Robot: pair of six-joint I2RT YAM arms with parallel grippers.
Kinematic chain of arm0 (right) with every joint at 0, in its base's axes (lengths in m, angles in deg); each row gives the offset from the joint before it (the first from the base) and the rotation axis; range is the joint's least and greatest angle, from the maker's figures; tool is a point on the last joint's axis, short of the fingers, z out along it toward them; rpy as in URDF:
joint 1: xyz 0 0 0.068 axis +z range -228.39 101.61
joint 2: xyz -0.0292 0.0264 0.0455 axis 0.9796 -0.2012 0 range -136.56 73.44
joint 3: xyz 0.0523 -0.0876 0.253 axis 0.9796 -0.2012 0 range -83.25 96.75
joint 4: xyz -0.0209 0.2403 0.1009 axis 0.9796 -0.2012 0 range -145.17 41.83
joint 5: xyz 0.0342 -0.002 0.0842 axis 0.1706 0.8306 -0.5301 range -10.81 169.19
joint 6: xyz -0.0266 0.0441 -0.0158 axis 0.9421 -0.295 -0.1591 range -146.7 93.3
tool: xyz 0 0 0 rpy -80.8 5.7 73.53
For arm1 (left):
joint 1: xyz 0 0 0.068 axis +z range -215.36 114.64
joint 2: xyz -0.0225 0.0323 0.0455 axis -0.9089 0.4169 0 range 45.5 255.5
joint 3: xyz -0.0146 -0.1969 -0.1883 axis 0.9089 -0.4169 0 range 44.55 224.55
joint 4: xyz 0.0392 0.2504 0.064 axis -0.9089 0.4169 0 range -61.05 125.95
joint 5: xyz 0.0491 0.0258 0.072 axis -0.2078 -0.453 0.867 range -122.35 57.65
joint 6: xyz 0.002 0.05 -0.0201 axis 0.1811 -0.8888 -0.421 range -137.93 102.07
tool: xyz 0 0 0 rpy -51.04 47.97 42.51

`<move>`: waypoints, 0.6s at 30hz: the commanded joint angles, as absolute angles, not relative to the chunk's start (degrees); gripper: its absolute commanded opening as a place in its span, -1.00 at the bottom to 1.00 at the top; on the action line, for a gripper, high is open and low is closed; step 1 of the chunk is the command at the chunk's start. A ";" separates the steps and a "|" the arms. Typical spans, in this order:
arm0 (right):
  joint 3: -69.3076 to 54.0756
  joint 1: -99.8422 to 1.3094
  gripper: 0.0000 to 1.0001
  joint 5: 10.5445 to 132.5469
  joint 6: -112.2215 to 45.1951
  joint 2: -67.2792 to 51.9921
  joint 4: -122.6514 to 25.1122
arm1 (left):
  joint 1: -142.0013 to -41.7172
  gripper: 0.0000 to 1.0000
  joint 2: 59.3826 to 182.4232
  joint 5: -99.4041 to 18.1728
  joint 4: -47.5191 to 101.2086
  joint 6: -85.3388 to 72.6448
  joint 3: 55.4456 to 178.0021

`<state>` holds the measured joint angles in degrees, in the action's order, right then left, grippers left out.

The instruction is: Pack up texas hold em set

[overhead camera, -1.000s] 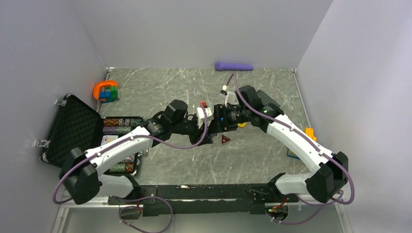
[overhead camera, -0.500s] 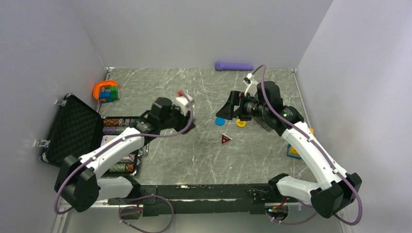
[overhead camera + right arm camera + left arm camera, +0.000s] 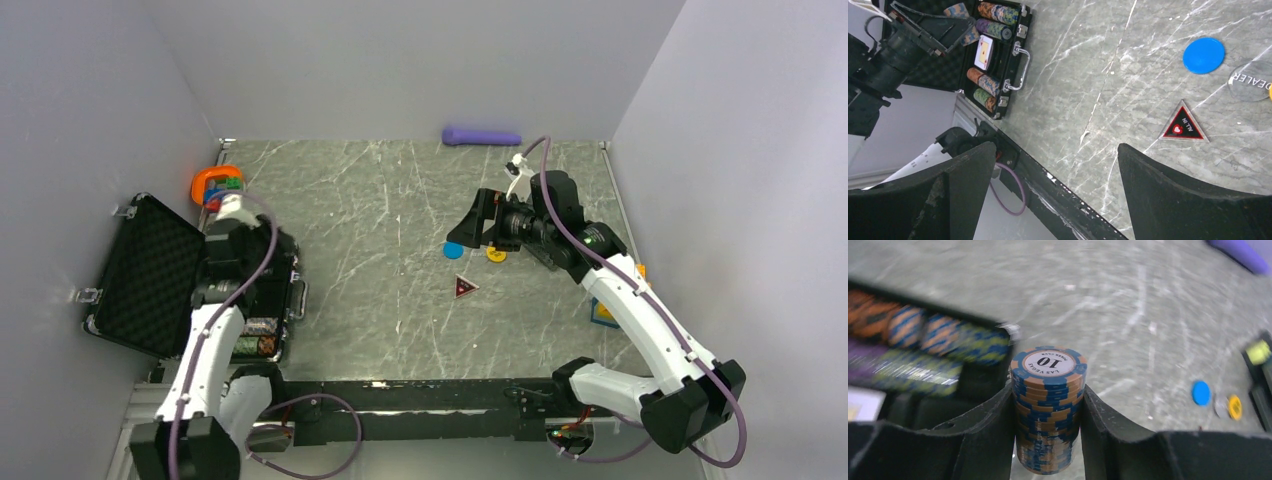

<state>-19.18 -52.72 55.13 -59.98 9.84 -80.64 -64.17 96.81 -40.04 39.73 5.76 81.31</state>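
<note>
The black foam-lined case [image 3: 150, 275] lies open at the left, with chip stacks and cards [image 3: 983, 52] in its tray. My left gripper [image 3: 243, 275] hangs over the tray, shut on a blue-and-tan striped chip stack [image 3: 1048, 405] marked 10. My right gripper [image 3: 462, 232] is open and empty, hovering above the table's middle right. Below it lie a blue disc [image 3: 454, 250], a yellow disc [image 3: 496, 254] and a dark red triangle [image 3: 464, 288]. The right wrist view also shows a clear dealer disc [image 3: 1250, 81] next to the blue disc [image 3: 1203, 55].
An orange ring toy [image 3: 216, 184] with coloured blocks sits behind the case. A purple cylinder [image 3: 482, 136] lies against the back wall. A blue and yellow item [image 3: 603, 312] and an orange block [image 3: 638, 272] lie by the right wall.
My left arm has swung from the table's middle to over the case, carrying the chip stack. My right arm drew back to the right and has since held still.
</note>
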 commanded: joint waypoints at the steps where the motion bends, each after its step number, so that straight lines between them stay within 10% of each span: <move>1: -19.62 -52.96 0.91 55.12 -61.22 10.72 -78.53 | -49.88 -1.00 92.34 -40.58 45.65 12.62 80.23; 8: -19.95 -52.91 0.90 53.11 -61.93 9.23 -77.20 | -26.76 -1.00 87.46 -41.36 56.75 17.26 76.78; 18: -18.87 -52.91 0.90 54.54 -60.54 9.14 -79.29 | -19.83 -1.00 81.36 -24.75 69.14 23.92 75.46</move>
<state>-20.27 -52.72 54.46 -60.78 8.80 -80.01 -20.65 83.69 -32.23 65.83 19.24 74.66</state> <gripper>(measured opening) 0.954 0.472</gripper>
